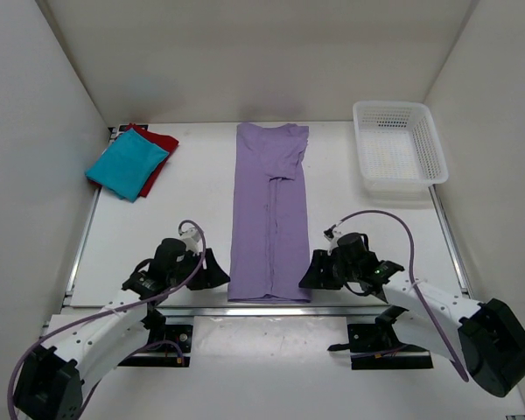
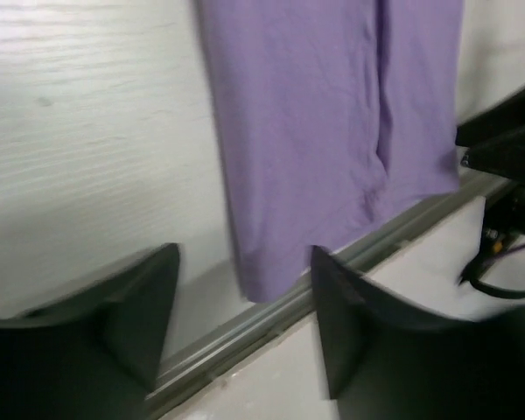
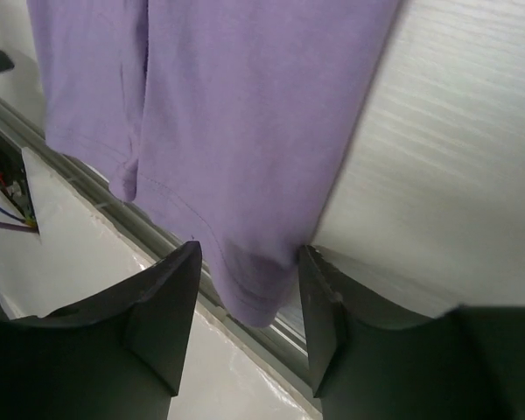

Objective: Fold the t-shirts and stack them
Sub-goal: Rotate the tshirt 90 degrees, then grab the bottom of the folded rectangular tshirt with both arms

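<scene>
Pale lavender fabric t-shirt (image 1: 269, 219) lies as a long strip mid-table, hem at near edge. Left gripper (image 1: 219, 270) and right gripper (image 1: 309, 271) gape around the hem corners, holding nothing. Likely next: pinch both corners, fold hem toward collar.

A robot lab cell: plain white walls (image 1: 262, 52) enclose a white table (image 1: 192, 219).

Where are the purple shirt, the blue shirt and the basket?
purple shirt (image 1: 269, 219), top view, middle of the long folded strip
blue shirt (image 1: 127, 168), top view, middle of the folded square
basket (image 1: 402, 184), top view, near rim
</scene>
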`<action>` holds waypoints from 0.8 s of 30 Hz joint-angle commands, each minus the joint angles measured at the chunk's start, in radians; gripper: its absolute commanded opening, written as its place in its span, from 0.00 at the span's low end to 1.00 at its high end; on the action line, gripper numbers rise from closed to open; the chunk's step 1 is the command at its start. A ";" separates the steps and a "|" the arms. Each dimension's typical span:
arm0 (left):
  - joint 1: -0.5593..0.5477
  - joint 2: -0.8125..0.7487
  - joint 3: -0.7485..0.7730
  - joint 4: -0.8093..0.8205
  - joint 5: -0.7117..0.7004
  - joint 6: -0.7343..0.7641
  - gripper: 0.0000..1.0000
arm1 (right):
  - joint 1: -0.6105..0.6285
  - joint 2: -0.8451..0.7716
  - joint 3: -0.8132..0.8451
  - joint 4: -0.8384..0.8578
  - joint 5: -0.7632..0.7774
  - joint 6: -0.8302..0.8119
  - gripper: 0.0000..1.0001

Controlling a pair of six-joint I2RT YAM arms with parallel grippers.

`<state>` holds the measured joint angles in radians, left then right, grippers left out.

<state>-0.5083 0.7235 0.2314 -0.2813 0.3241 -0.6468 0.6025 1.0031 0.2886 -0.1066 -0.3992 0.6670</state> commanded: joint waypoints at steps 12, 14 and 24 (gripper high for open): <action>-0.108 0.105 -0.050 0.056 -0.003 -0.020 0.62 | -0.006 -0.087 -0.086 -0.028 -0.015 0.082 0.36; -0.131 0.129 -0.052 0.094 -0.005 -0.033 0.61 | 0.000 -0.077 -0.078 -0.031 -0.007 0.086 0.33; -0.163 0.151 -0.027 0.096 0.015 -0.039 0.04 | 0.080 -0.093 -0.092 -0.015 0.016 0.126 0.00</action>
<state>-0.6552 0.8993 0.2005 -0.1658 0.3286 -0.6872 0.6540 0.9257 0.2108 -0.1368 -0.3977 0.7727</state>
